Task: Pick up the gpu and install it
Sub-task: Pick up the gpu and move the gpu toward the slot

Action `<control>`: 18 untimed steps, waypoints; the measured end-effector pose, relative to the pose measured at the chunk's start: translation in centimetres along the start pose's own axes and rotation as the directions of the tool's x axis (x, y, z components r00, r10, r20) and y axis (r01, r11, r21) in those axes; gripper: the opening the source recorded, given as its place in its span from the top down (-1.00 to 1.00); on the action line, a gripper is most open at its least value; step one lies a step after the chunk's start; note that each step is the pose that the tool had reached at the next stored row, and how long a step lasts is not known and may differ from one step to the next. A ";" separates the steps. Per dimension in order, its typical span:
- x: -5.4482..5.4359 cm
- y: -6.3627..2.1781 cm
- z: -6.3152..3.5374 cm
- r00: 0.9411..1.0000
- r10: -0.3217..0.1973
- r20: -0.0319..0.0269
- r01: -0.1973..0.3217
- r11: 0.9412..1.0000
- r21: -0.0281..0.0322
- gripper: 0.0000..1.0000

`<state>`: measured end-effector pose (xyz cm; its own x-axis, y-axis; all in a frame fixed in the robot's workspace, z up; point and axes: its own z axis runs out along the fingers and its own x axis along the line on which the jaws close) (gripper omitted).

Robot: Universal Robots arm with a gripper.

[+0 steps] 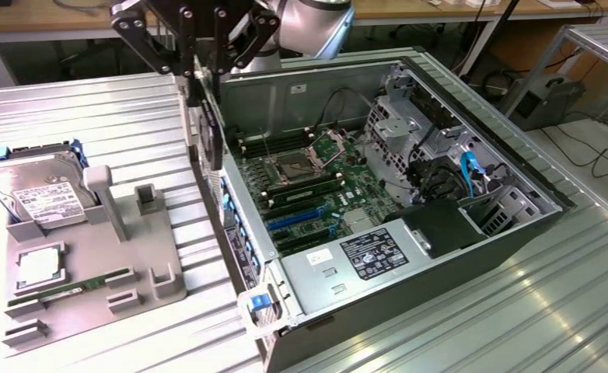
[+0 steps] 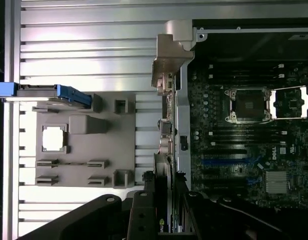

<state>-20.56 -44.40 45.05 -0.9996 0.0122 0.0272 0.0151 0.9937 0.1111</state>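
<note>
The gripper [image 1: 202, 71] hangs at the top of the exterior view, closed on the gpu [image 1: 208, 132], which it holds up in the air. The card hangs on edge, long side pointing down, with its silver bracket [image 1: 193, 116] on the side toward the exterior view's left. It sits just over the case [image 1: 439, 311] wall nearest the tray [image 1: 86, 256], above the line where that wall meets the ribbed metal tabletop [image 1: 76, 101]. In the wrist view the black fingers [image 2: 142, 210] press on both flat faces of the card, which runs away from the camera as a thin edge, with the bracket at its far end. The case lies open on its side, showing the motherboard [image 1: 356, 183] with its blue slots [image 1: 294, 221]. The card is clear of them, up beside the board's edge. On the grey tray, at the exterior view's left, a hard drive [image 1: 40, 190] stands tilted in its holder. A square chip [image 1: 40, 266] lies near it, and a memory stick [image 1: 71, 290] lies just beside the chip.
</note>
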 end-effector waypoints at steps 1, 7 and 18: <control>-0.5 0.01 -0.01 1.000 0.000 -0.004 0.000 1.000 -0.004 0.47; -3.4 0.05 -0.09 1.000 0.002 -0.027 -0.003 1.000 -0.021 0.47; -9.6 0.04 0.31 0.999 0.002 -0.034 -0.003 1.000 -0.031 0.47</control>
<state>-10.93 -44.44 44.48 -0.9981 0.0107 0.0608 0.0193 0.9898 0.1415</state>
